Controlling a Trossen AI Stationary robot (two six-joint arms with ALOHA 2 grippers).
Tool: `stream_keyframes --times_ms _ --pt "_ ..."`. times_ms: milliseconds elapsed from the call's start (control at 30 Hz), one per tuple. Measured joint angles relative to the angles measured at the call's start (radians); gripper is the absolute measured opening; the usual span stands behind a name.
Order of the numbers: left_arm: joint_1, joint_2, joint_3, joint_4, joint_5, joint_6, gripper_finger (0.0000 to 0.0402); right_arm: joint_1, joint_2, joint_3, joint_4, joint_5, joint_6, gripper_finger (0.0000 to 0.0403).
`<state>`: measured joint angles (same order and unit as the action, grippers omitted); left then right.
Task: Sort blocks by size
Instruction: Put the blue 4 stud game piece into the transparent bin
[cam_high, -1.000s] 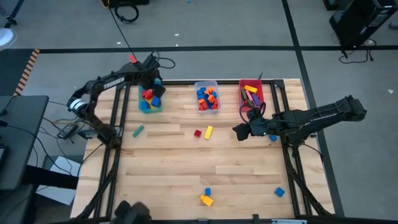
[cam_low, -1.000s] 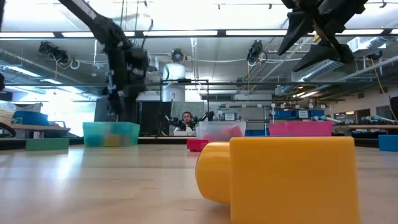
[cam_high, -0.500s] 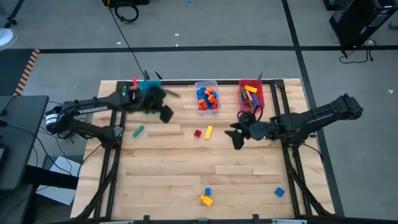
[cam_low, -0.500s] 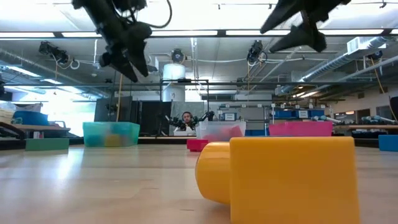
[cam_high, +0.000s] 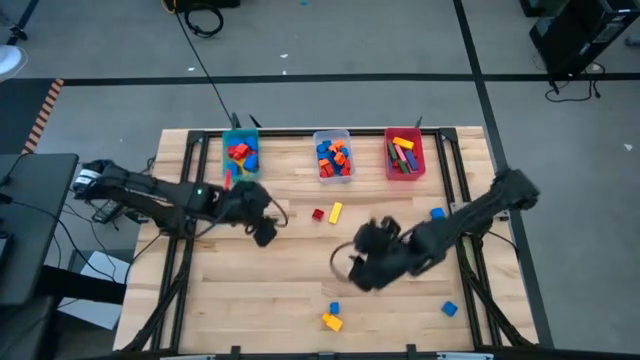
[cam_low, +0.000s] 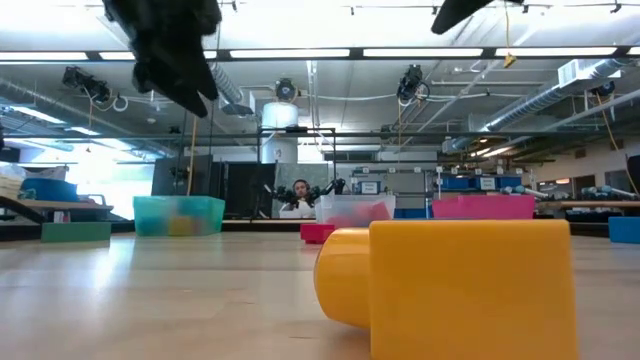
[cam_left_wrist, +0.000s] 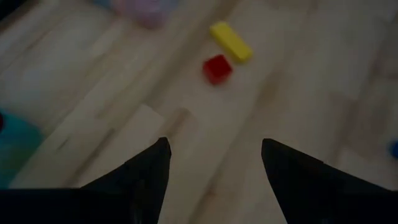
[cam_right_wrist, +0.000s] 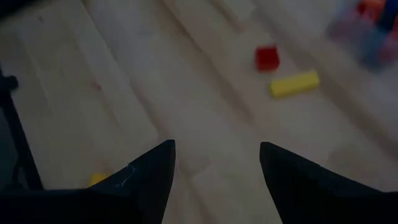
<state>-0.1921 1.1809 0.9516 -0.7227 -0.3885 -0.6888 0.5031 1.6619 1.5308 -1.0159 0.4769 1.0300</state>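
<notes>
- wooden slatted surface (cam_high: 300, 290) fills the middle of the high view, with three bins along its upper edge: a teal bin (cam_high: 240, 152) at upper left, a clear bin (cam_high: 333, 154) at centre and a red bin (cam_high: 404, 153) at upper right, each already holding blocks.
- loose blocks lie apart on the surface: a small red cube (cam_high: 318, 214) touching or just beside a yellow bar (cam_high: 335, 211) below the clear bin, a blue block (cam_high: 437, 213) at right, another blue block (cam_high: 449, 309) at lower right, and a blue and orange-yellow pair (cam_high: 330, 318) at the bottom centre.
- these bricks look like hard, light plastic: stiff, smooth-sided and a little slippery, not fragile. my judgement is to pinch each across two flat opposite faces, the bar across its short width near the middle so it does not pivot.
- left end effector (cam_high: 262, 230) hangs over the surface at centre left, fingers spread and empty; its wrist view looks toward the red cube (cam_left_wrist: 217, 68) and yellow bar (cam_left_wrist: 231, 42).
- right end effector (cam_high: 362, 268) sits low of centre, fingers spread and empty, the same cube (cam_right_wrist: 267, 58) and bar (cam_right_wrist: 294, 83) ahead of it.
- compared with a second ago: the left arm was up at the teal bin and is now down over the surface; the right end effector was just below the red bin and has swung toward the lower middle. a green block seen at left then is no longer visible in the high view, perhaps hidden by the left arm.
</notes>
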Motion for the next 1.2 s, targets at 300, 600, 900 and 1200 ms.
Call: stream_keyframes --times_ms 300,600,900,1200 --pt "-0.249 0.005 0.0 -0.002 -0.006 -0.117 0.0259 0.073 0.334 0.284 -0.132 -0.158 0.415 0.0248" --pt "-0.425 0.005 0.0 -0.001 -0.062 -0.221 0.0259 0.072 0.573 0.528 -0.345 -0.251 0.708 0.0248" --pt "-0.471 0.005 0.0 0.0 -0.088 -0.265 0.0259 0.074 0.733 0.672 -0.356 -0.289 0.784 0.0248" --pt "-0.471 0.011 0.0 0.0 -0.091 -0.266 0.0259 0.075 0.802 0.682 -0.298 -0.31 0.804 0.025"
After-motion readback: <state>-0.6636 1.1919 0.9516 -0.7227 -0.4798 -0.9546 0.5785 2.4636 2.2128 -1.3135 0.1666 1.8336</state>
